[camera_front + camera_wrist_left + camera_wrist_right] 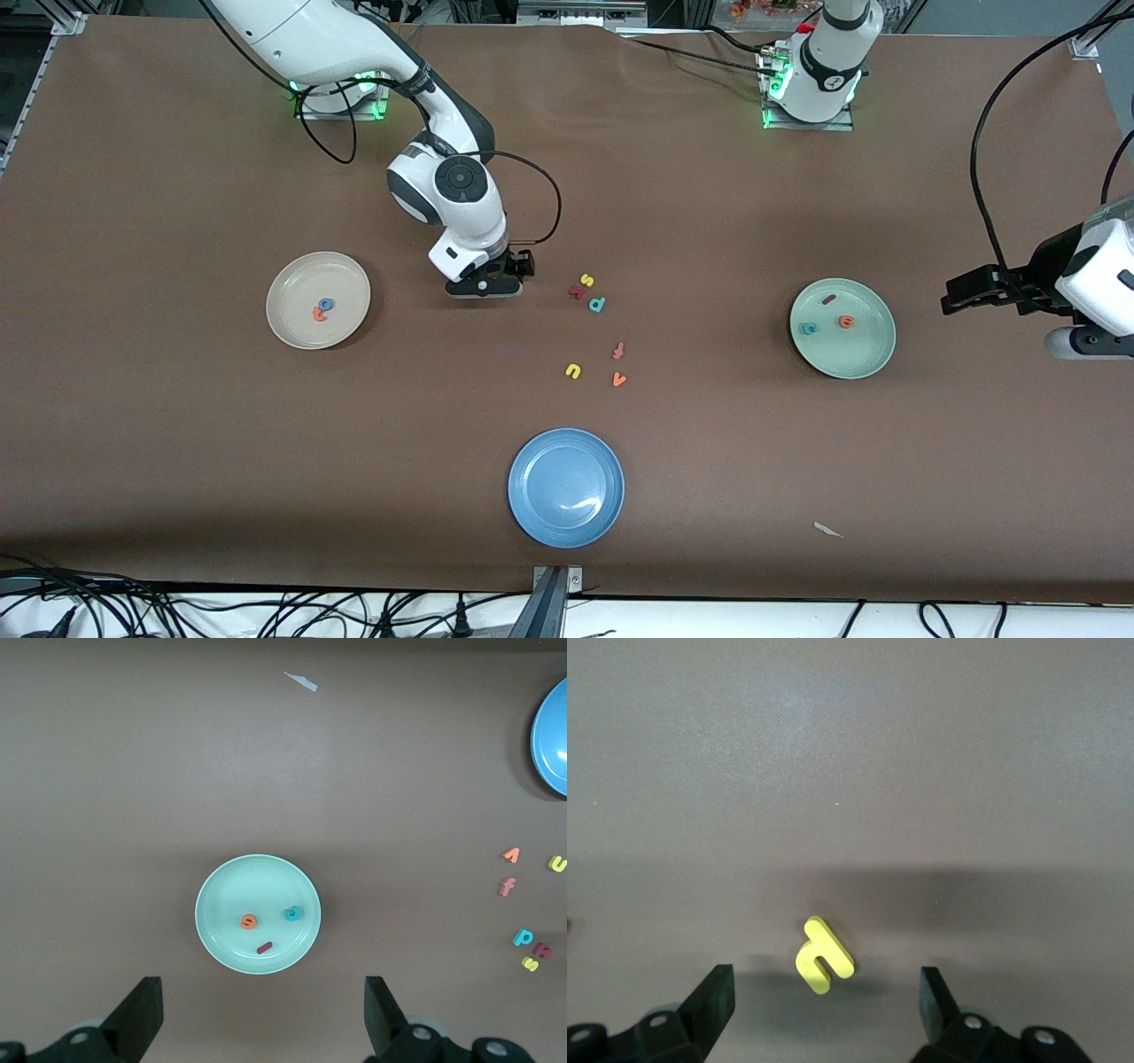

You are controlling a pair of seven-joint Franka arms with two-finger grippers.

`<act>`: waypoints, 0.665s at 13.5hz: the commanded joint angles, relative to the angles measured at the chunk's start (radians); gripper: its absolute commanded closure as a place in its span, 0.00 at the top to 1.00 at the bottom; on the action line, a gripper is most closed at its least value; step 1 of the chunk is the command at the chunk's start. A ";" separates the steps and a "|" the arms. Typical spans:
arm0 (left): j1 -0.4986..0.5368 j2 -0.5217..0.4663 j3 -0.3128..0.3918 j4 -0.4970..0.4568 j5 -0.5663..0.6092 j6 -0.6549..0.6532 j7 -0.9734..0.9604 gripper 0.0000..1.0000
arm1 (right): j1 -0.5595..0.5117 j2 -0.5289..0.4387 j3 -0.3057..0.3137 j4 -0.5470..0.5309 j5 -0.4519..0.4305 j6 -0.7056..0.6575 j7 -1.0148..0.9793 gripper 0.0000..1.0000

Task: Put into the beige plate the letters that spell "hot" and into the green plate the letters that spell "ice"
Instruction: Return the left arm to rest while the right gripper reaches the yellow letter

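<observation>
Yellow "h" (824,955) lies flat on the desk (177,177) between the spread fingers of the right tool (485,285), beside the beige plate (292,332). Left tool (257,1028), jaws wide and empty, hovers by the green plate (864,359).

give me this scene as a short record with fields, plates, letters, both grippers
beige plate: holds blue "o" and orange "t"
green plate: holds dark red "i", teal "c", orange "e"
yellow "h": on the table, between the right gripper's fingers
right gripper: open, low over the "h"
left gripper: open, waits near the green plate
blue plate: holds no letters
</observation>
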 commanded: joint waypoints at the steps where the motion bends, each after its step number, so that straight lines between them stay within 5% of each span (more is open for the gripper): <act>1: -0.006 -0.025 0.011 -0.033 -0.018 0.015 0.025 1.00 | 0.026 0.026 -0.020 0.025 -0.042 0.003 0.026 0.85; 9: -0.006 -0.025 0.011 -0.036 -0.018 0.016 0.025 1.00 | 0.043 0.051 -0.032 0.014 -0.105 0.037 0.110 0.68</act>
